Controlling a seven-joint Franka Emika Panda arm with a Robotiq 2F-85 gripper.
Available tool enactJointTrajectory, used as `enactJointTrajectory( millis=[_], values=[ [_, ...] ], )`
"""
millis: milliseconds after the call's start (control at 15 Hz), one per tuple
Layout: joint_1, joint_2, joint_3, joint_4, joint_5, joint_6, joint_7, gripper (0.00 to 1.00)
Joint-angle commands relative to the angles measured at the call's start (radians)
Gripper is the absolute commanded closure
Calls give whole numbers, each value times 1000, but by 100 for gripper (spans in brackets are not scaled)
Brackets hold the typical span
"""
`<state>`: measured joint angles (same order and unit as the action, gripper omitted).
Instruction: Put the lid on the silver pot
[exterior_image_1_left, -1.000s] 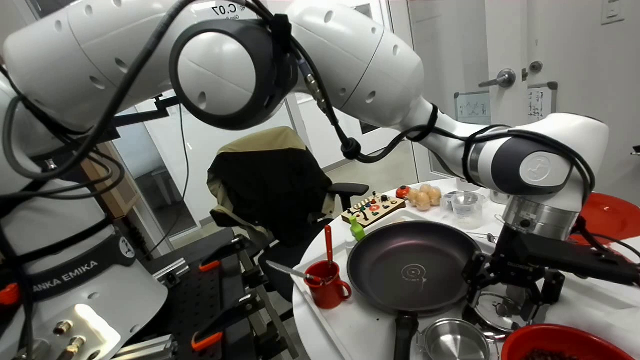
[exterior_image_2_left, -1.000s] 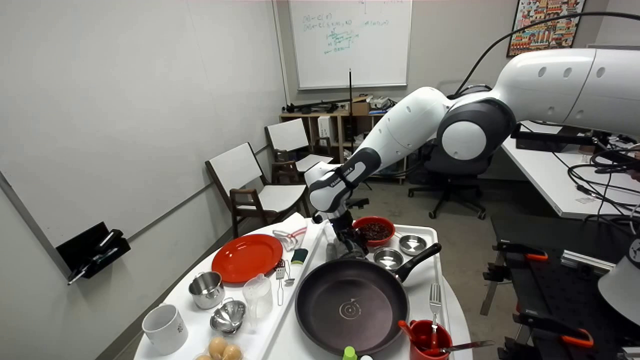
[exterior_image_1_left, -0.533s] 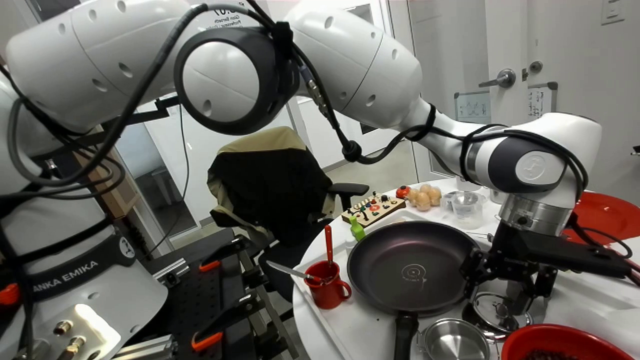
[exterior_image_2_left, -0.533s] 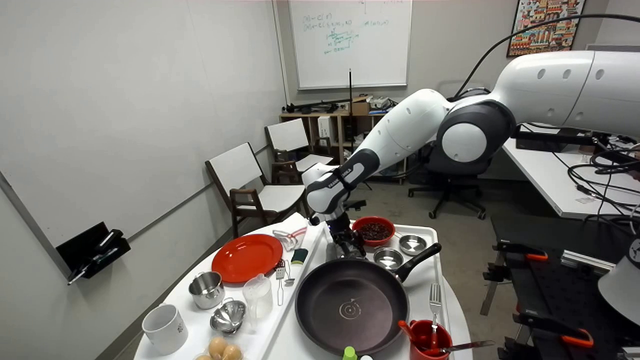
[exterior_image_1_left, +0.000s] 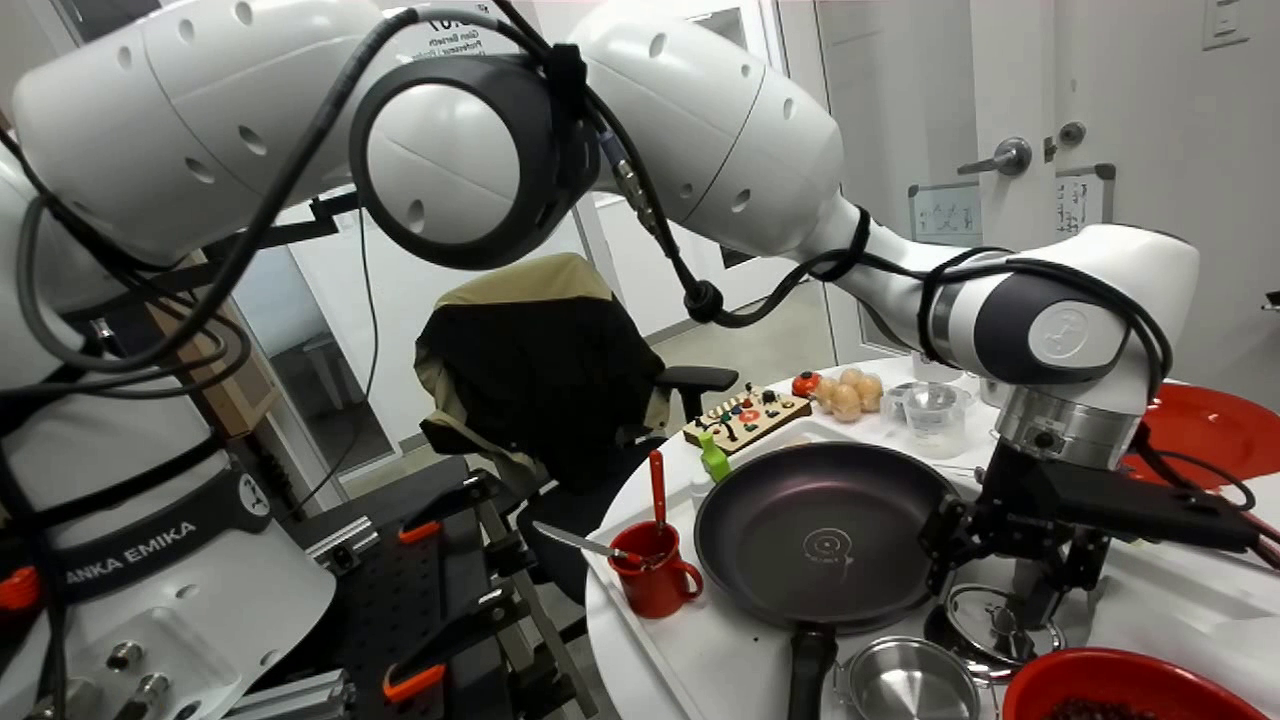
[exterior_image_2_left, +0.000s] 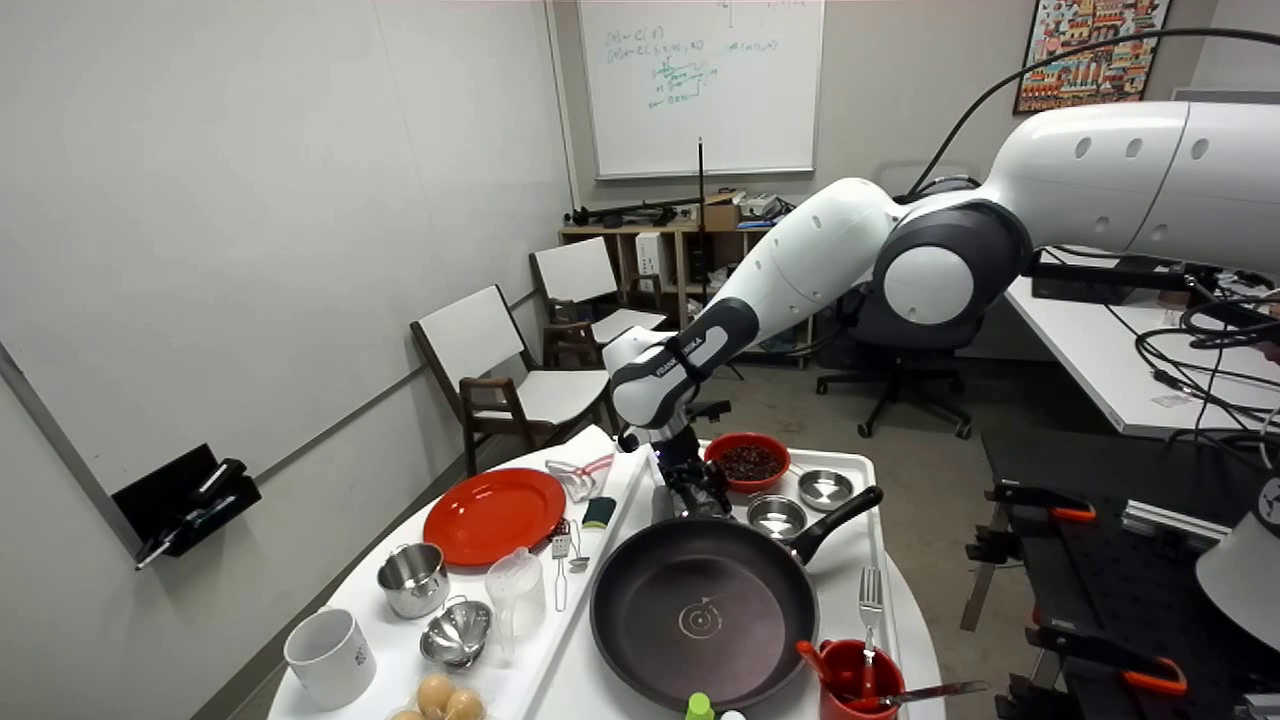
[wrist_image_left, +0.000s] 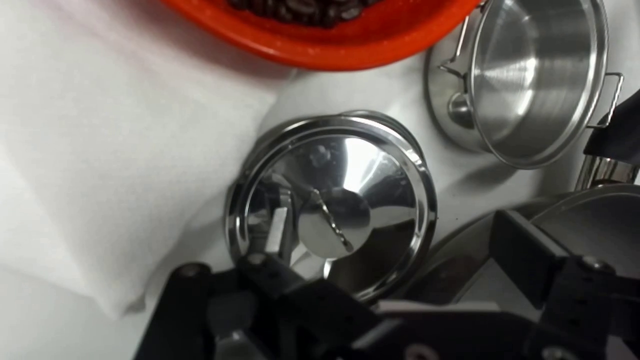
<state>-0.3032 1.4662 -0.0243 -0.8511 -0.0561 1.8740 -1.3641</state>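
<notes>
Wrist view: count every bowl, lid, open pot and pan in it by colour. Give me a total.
Red: 1 (bowl)
Silver: 2 (lid, open pot)
Black: 1 (frying pan, partly in view)
Total: 4
Whatever may be under the lid is unclear and not counted.

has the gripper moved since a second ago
Yes, slightly: in an exterior view the gripper has shifted toward the picture's left, judged against the unmoved frying pan.

Red bowl (wrist_image_left: 320, 54), silver pot (wrist_image_left: 542, 80), pan (exterior_image_1_left: 826, 545) around lid (wrist_image_left: 350, 210), free room above cloth (wrist_image_left: 115, 165)
</notes>
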Motion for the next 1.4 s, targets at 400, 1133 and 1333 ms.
enactJointTrajectory(
  millis=[400, 1133, 1333],
  values=[
    [-4, 0, 5, 4, -15, -7, -44, 0],
    [-3, 0, 2, -15, -17, -9, -48, 26],
    [-3, 0, 2, -15, -17, -9, -51, 38]
  ],
)
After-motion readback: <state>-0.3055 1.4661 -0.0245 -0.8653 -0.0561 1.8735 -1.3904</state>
